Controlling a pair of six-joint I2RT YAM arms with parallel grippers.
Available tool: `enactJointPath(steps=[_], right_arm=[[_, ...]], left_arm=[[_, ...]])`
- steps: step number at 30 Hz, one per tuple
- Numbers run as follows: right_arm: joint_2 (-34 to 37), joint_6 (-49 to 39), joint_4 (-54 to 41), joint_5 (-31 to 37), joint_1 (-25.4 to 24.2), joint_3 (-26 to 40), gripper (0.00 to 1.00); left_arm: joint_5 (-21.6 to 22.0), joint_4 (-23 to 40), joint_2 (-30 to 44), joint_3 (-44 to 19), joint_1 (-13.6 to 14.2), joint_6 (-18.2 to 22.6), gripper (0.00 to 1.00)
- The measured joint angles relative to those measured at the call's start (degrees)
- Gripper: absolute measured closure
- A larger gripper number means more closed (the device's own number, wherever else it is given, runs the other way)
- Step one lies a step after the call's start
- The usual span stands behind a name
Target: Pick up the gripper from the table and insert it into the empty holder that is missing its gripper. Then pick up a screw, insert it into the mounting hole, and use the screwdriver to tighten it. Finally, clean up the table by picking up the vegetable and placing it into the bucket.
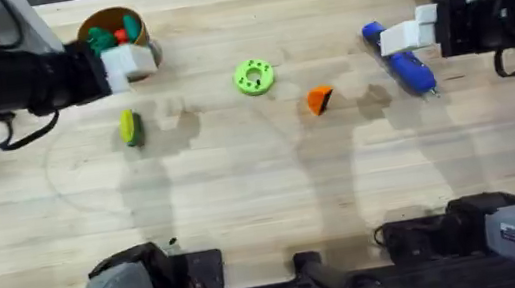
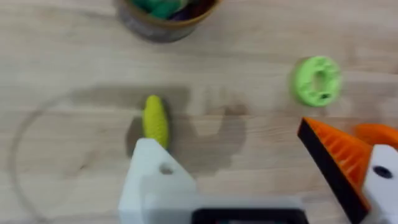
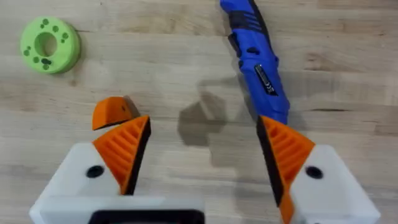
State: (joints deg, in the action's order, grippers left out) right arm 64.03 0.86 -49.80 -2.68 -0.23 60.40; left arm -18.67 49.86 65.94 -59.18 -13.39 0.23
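Wooden table: right gripper [image 3: 202, 155] gapes above blue screwdriver; left gripper's [image 2: 249, 165] fingers apart; a skewed descent could knock it aside.

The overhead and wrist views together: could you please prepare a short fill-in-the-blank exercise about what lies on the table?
1. The left end effector has an orange pad on one finger; the other white holder has ____.
2. The loose orange gripper lies between the green disc and the blue ____.
3. The yellow-green vegetable lies on the ____, outside the bucket.

Missing words: none; screwdriver; table
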Motion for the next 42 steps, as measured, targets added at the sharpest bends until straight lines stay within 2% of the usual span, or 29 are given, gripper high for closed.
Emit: enactJointPath(steps=[3, 7, 11, 15, 18, 22, 25, 29, 32, 35, 39, 42], right_arm=[[0.00, 0.00, 0.00, 0.00, 0.00, 0.00, 0.008], [0.00, 0.00, 0.00, 0.00, 0.00, 0.00, 0.008], [0.00, 0.00, 0.00, 0.00, 0.00, 0.00, 0.008], [0.00, 0.00, 0.00, 0.00, 0.00, 0.00, 0.007], [0.00, 0.00, 0.00, 0.00, 0.00, 0.00, 0.008], [0.00, 0.00, 0.00, 0.00, 0.00, 0.00, 0.007], [0.00, 0.00, 0.00, 0.00, 0.00, 0.00, 0.010], [0.00, 0.00, 0.00, 0.00, 0.00, 0.00, 0.008], [0.00, 0.00, 0.00, 0.00, 0.00, 0.00, 0.008], [0.00, 0.00, 0.00, 0.00, 0.00, 0.00, 0.008], [0.00, 0.00, 0.00, 0.00, 0.00, 0.00, 0.008], [0.00, 0.00, 0.00, 0.00, 0.00, 0.00, 0.008]], left_arm=[[-5.59, -0.14, -4.79, 0.00, 0.00, -1.73, 0.015], [-9.64, 0.51, -9.45, 0.00, 0.00, -6.25, 0.015], [-11.22, 0.47, -10.87, 0.00, 0.00, -10.28, 0.015], [-11.33, -1.15, -10.81, 0.00, 0.02, -11.97, 0.015], [-11.15, -8.04, -11.25, 1.93, 0.49, -12.32, 0.015], [-11.06, -22.53, -16.22, 12.27, 2.44, -12.28, 0.015], [-11.09, -33.34, -23.39, 23.44, 3.90, -12.32, 0.015], [-11.11, -43.43, -34.11, 36.47, 4.78, -12.31, 0.015], [-11.11, -46.82, -42.84, 44.12, 4.81, -12.33, 0.015], [-11.15, -47.23, -51.06, 49.59, 4.81, -12.34, 0.015], [-12.05, -47.53, -60.32, 55.24, 4.81, -12.29, 0.015], [-13.90, -46.96, -64.48, 57.98, 4.81, -11.78, 0.015]])
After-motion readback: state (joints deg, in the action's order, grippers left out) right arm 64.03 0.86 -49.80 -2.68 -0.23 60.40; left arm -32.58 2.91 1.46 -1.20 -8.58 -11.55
